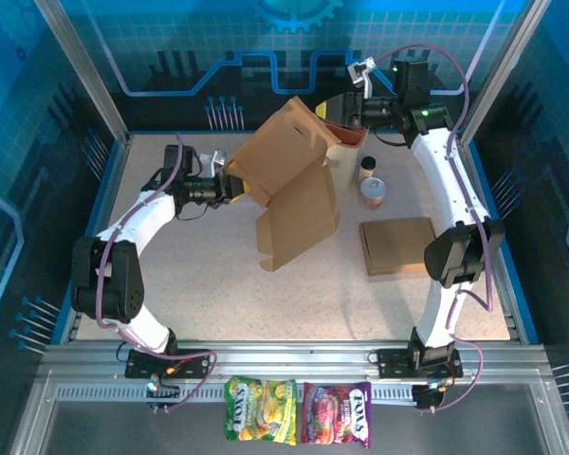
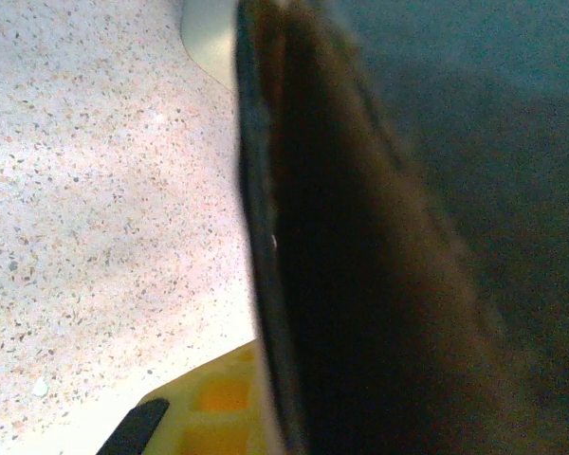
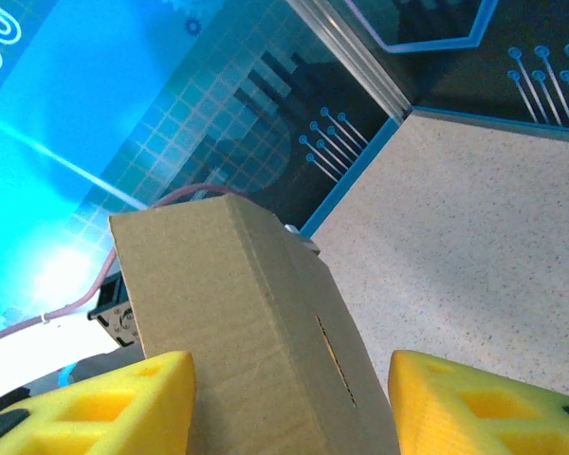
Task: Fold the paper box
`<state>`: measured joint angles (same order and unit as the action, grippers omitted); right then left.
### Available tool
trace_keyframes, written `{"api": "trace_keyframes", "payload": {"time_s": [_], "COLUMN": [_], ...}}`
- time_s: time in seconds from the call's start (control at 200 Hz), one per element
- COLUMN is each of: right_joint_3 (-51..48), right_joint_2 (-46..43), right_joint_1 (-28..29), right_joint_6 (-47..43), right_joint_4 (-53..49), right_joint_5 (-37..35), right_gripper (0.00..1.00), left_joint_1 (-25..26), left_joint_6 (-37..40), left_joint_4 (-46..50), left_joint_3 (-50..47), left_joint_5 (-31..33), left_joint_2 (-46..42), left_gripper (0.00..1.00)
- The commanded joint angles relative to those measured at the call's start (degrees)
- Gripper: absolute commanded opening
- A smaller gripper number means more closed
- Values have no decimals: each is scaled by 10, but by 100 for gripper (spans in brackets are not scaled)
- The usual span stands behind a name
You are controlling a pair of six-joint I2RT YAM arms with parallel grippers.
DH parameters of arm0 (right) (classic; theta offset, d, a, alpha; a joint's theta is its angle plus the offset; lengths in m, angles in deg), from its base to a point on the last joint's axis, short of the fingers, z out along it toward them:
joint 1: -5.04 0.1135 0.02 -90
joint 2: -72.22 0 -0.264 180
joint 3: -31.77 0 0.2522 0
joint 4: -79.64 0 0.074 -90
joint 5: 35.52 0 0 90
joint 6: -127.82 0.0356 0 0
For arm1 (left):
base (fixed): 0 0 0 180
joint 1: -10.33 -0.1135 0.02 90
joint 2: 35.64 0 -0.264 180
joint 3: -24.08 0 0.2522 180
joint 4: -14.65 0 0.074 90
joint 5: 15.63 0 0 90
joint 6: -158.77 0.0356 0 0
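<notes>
Left tool [image 1: 229, 186] clamped on paper box [image 1: 294, 190] edge; right tool [image 3: 290, 384] straddles box top, grip unclear.

The paper box [image 1: 289, 180] stands raised over the middle of the counter [image 1: 199, 284], its lower flap hanging down toward the near side. The left claw [image 1: 233, 184] is at the left edge of the box and touches it. The right claw [image 1: 345, 112] is at the far right corner, and in the right wrist view the box stands between its two fingers [image 3: 104, 398]. To the right of the box a can [image 1: 373, 192] stands on the counter, with a small jar [image 1: 367, 168] just behind it. In front of the can a flat cardboard piece [image 1: 398, 245] lies on the counter. Two candy bags [image 1: 299, 412] lie side by side on the frame before the counter's near edge, between the arm bases.
</notes>
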<state>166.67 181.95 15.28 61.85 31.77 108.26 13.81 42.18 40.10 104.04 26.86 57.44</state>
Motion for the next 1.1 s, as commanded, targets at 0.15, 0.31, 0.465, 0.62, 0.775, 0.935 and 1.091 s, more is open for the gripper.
{"api": "trace_keyframes", "payload": {"time_s": [0.15,0.31,0.465,0.62,0.775,0.935,1.091], "right_joint_3": [17,15,16,25,39,38,36], "right_joint_2": [4,-1,-14,-22,-28,-43,-52], "right_joint_1": [23,41,55,71,97,130,159], "right_joint_6": [-58,-84,-115,-151,-196,-236,-258], "right_joint_4": [-51,-71,-98,-131,-170,-191,-193], "right_joint_5": [11,1,-41,-90,-168,-282,-399], "right_gripper": [55,54,54,54,54,54,51], "left_joint_1": [-4,-4,-3,-3,-1,0,4], "left_joint_6": [35,45,52,58,63,65,72], "left_joint_4": [36,51,61,72,82,88,100], "left_joint_3": [25,27,30,34,39,41,44], "left_joint_5": [-30,-29,-28,-24,-16,-11,-6], "left_joint_2": [2,-1,-3,-3,-3,-5,-8], "left_gripper": [0,0,0,0,0,0,0]}}
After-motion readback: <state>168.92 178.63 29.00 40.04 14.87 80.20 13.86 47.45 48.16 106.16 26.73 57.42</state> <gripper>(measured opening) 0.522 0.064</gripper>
